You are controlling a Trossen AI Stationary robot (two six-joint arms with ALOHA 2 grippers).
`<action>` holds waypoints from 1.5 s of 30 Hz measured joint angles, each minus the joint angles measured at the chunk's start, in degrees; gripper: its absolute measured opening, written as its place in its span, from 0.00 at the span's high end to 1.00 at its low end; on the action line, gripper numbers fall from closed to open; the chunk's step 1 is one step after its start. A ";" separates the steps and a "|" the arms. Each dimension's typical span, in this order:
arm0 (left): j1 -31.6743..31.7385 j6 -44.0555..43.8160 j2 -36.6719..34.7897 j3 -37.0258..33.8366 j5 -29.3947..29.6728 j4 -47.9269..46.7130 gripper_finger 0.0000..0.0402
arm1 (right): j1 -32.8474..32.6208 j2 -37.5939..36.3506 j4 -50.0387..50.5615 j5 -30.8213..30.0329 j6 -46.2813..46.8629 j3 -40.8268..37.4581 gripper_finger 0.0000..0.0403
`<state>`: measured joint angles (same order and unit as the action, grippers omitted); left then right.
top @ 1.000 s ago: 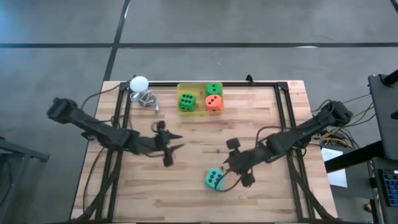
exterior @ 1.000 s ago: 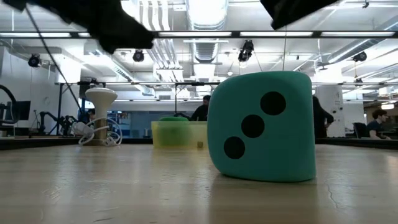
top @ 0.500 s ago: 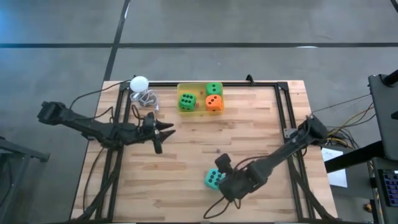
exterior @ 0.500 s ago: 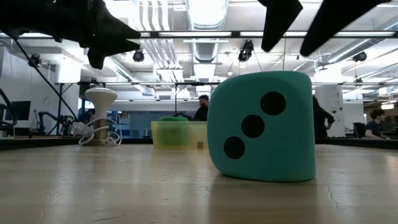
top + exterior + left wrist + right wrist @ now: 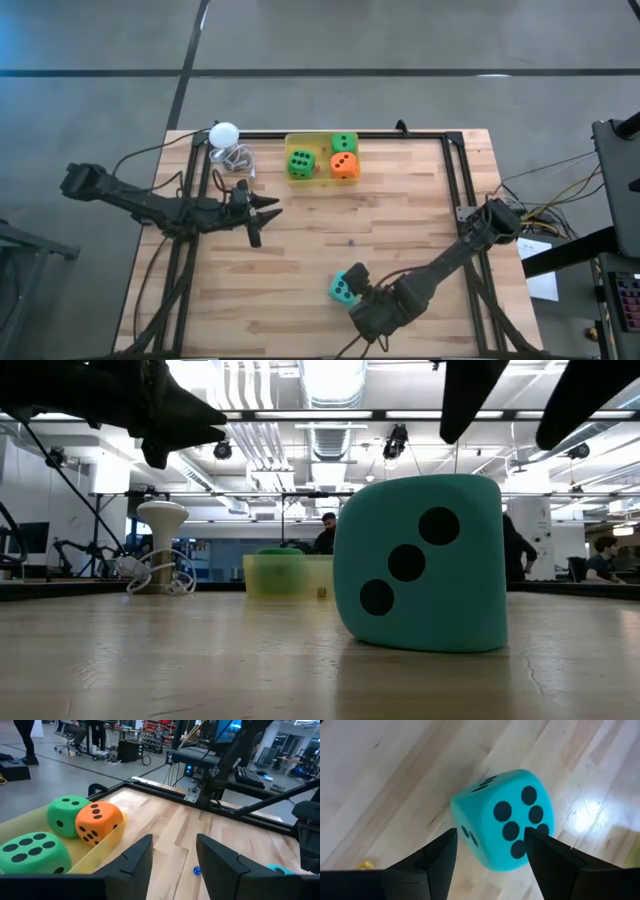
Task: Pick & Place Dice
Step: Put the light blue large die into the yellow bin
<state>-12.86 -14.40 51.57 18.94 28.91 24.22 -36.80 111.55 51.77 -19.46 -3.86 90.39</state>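
Observation:
A teal die sits flat on the wooden table near its front edge, and fills the middle of the low view. My right gripper hangs open just above it and slants down. Both fingers are still above the die, clear of it. Two green dice and an orange die lie in a yellow tray at the far edge. My left gripper waits open and roughly level over the left middle of the table, pointing right, past the near side of the tray.
A white ball sits on a stand with a wire coil at the far left corner. A tiny blue object lies on the bare boards mid-table. A black frame runs along the table's sides. People stand in the room behind.
My right gripper has swung toward the table's near edge and sunk, tipping more steeply down over the teal die, and its fingers have spread wider. My left gripper drew back toward the table's far left, then stayed still. The dice have not moved.

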 joint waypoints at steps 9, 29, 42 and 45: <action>0.00 0.01 0.00 0.00 0.00 -0.04 0.61 | -0.22 0.11 -0.81 -1.54 -1.67 -0.40 0.43; 0.00 0.01 0.02 0.00 0.00 -0.10 0.61 | 0.63 -0.34 -20.66 -8.03 -13.14 -15.48 0.40; 0.00 0.73 0.04 0.00 0.00 -0.11 0.61 | 1.09 -0.55 -37.70 -8.79 -10.32 -25.53 0.66; 0.00 0.89 0.04 0.00 0.00 -0.10 0.61 | 1.38 -0.55 -37.90 -8.19 -8.51 -25.52 0.73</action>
<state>-12.86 -13.52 51.62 18.94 28.91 24.12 -35.42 111.00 13.87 -27.66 -12.36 64.87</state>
